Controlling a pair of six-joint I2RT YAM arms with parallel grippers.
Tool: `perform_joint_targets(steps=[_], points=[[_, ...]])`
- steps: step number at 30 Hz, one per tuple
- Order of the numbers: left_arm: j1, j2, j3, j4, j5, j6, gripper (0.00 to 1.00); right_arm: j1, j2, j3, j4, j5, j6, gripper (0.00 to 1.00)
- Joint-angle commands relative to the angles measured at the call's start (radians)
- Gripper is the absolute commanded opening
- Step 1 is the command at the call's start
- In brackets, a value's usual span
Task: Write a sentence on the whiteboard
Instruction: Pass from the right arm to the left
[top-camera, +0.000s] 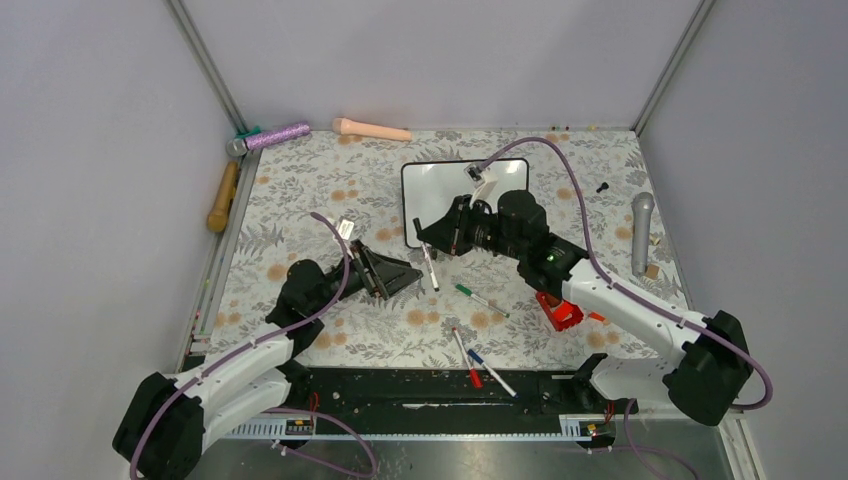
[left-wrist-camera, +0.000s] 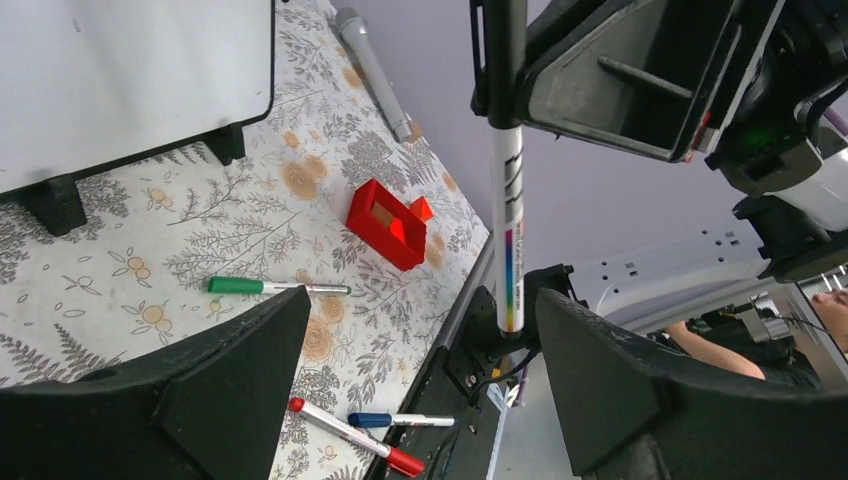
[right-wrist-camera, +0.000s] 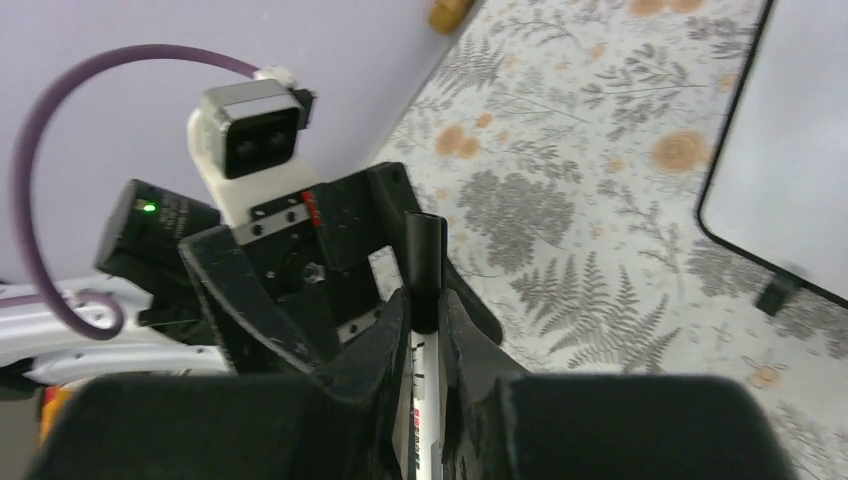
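Observation:
The whiteboard (top-camera: 440, 190) stands at the back of the table, and its frame and a black foot (left-wrist-camera: 55, 200) show in the left wrist view. No sentence shows on the white surface that I see. My right gripper (top-camera: 432, 238) (right-wrist-camera: 425, 310) is shut on a white marker (top-camera: 429, 268) (left-wrist-camera: 508, 220) with a black cap (right-wrist-camera: 424, 265), held in front of the board's left part. The marker's tail hangs just beyond the spread fingers of my left gripper (top-camera: 400, 272) (left-wrist-camera: 420, 330), close to the right finger (left-wrist-camera: 610, 380) and apart from it. The left gripper is open.
On the flowered cloth lie a green marker (top-camera: 480, 298) (left-wrist-camera: 275, 287), a red marker (top-camera: 466, 357) and a blue marker (top-camera: 490, 370). A red block (top-camera: 558, 310) (left-wrist-camera: 385, 225) sits under my right arm. A grey microphone (top-camera: 641, 230) lies at the right and a wooden handle (top-camera: 222, 195) at the left.

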Motion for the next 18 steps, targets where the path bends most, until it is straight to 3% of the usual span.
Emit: perform_joint_targets(steps=[1,10,18], points=[[-0.016,0.039,0.047,0.114,0.046,-0.013,0.82,-0.008,0.020,0.001,0.154,-0.118,0.119,0.00],[-0.041,0.147,0.100,0.195,0.073,-0.060,0.70,-0.008,0.074,-0.008,0.216,-0.169,0.153,0.00],[-0.037,0.120,0.098,0.194,0.070,-0.055,0.70,-0.008,0.050,-0.021,0.164,-0.141,0.097,0.00]])
